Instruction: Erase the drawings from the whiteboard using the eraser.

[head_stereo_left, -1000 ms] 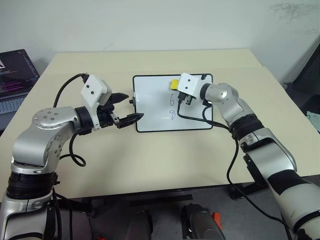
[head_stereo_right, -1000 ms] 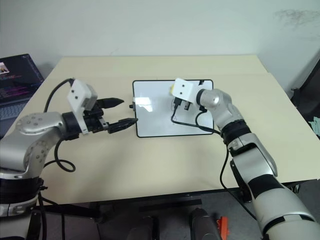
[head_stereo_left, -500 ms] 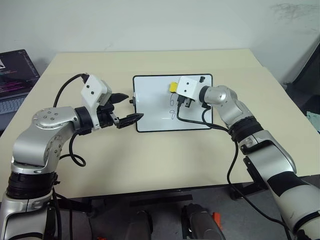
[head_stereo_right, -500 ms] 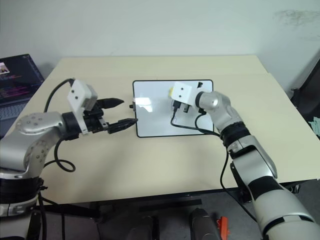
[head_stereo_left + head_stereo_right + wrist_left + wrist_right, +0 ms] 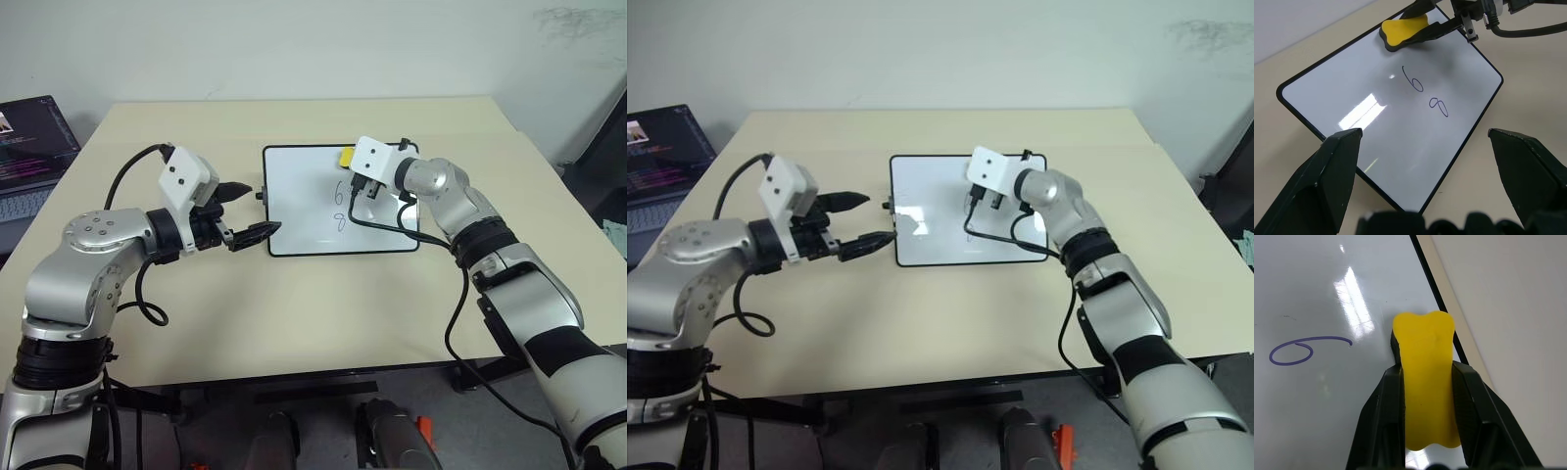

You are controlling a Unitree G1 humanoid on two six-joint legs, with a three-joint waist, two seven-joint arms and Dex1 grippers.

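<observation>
The whiteboard (image 5: 338,201) is seen propped up at a tilt on the beige counter (image 5: 294,304), a little above the centre of the left eye view. Two drawings are left on it, a 6 (image 5: 1413,81) and an 8 (image 5: 1439,105), set one under the other near the board's middle. The eraser (image 5: 1429,382) is gripped between the two black fingers (image 5: 1382,416) of the right tool (image 5: 1427,411), which is clamped tight on its sides. The eraser's dark underside is pressed against the board close to the far edge, beside the black frame, just beyond the 6 and apart from it. In the left eye view the eraser (image 5: 346,158) is found at the board's upper edge, right of centre.

The left tool (image 5: 245,211) is held over the counter just beyond the board's left edge, left of centre in the frame, with its fingers spread wide and nothing between them. A laptop (image 5: 29,147) is seen at the far left edge.
</observation>
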